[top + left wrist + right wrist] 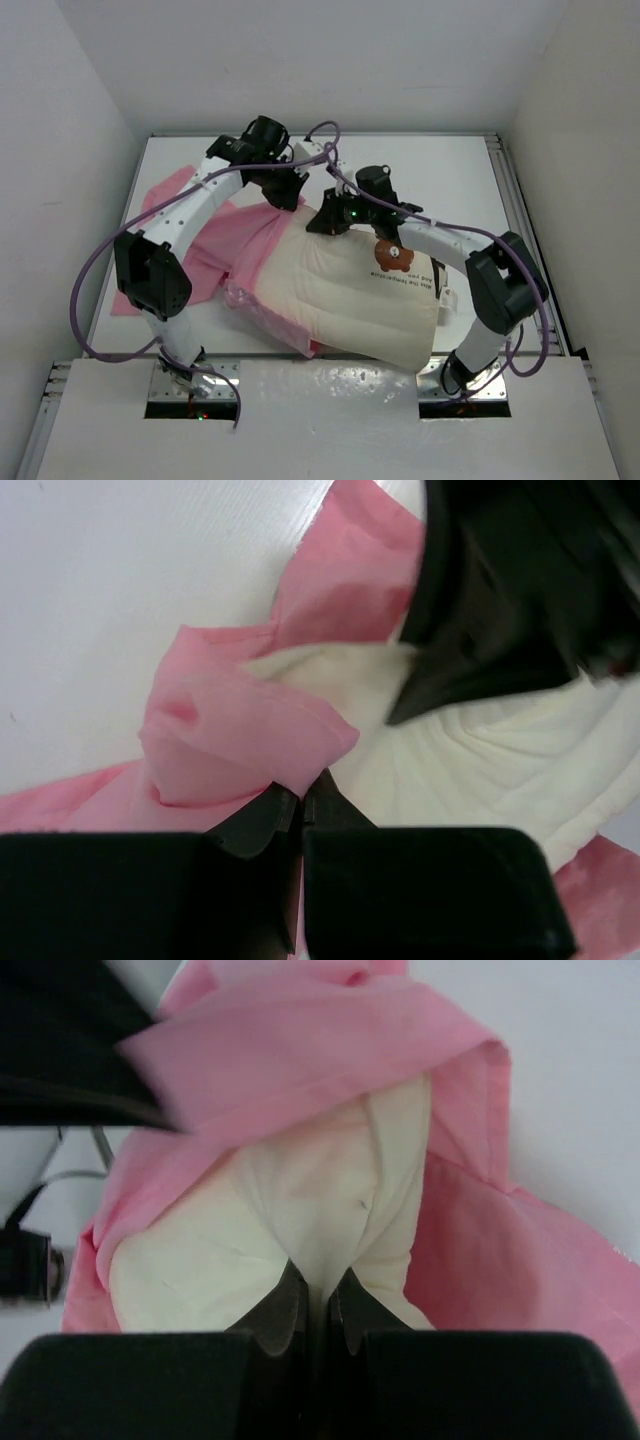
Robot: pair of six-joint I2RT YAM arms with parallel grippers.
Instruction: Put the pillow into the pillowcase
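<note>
The cream pillow (350,300) with a brown bear print (390,256) lies across the middle of the table, its far end inside the mouth of the pink pillowcase (215,250). My left gripper (283,190) is shut on a fold of the pillowcase's edge (240,740) at the pillow's far end. My right gripper (330,218) is shut on a pinch of the pillow's cream fabric (330,1210), with pink pillowcase fabric (300,1050) draped over and around it. The pillow also shows in the left wrist view (480,760).
The pillowcase spreads to the left over the white table (440,170). A crinkled clear plastic edge (240,295) shows at the pillow's near left. Purple cables (100,270) loop around both arms. Grey walls enclose the table.
</note>
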